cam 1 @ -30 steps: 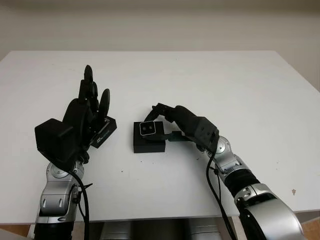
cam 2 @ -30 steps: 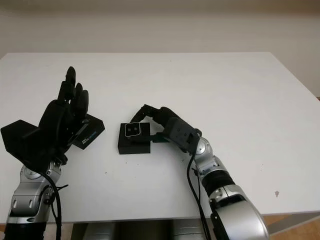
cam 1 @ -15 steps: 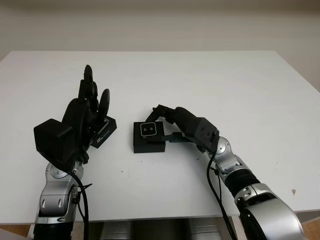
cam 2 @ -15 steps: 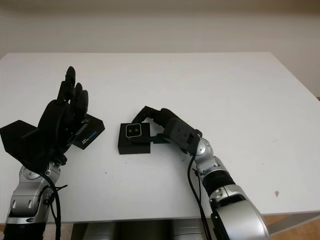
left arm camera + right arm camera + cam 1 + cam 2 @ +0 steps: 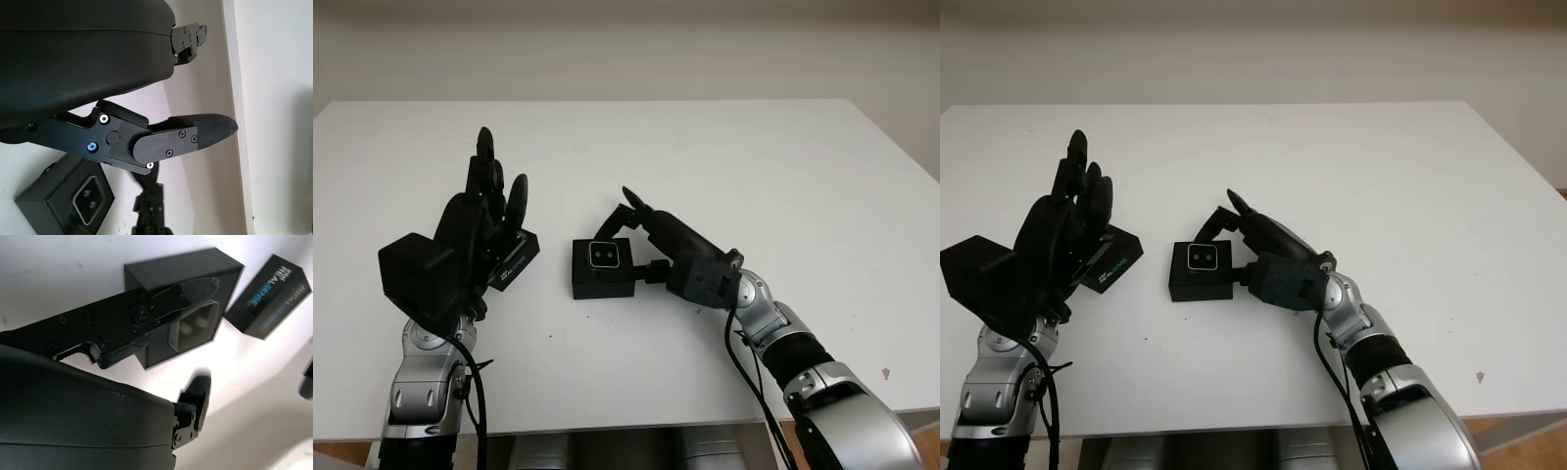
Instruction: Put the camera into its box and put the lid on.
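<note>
The black box (image 5: pixel 601 282) stands mid-table with the silver-faced camera (image 5: pixel 605 254) set in its top. In the right wrist view the camera (image 5: pixel 193 328) sits in the box (image 5: pixel 161 271), with one finger (image 5: pixel 195 289) stretched over it. My right hand (image 5: pixel 639 235) is just right of the box, open, one finger pointing up past the box's far corner and the thumb by its right side. The black lid (image 5: pixel 516 259) with printed lettering lies on the table to the left. My left hand (image 5: pixel 492 191) is raised over the lid's near side, open, hiding part of it.
The white table (image 5: pixel 724 157) stretches wide behind and to the right of both hands. Its front edge runs close below my arms. A pale wall stands behind the table's far edge.
My right hand's fingers have uncurled and lifted off the camera, and the hand has turned. The camera stays in the box. The left hand has barely moved.
</note>
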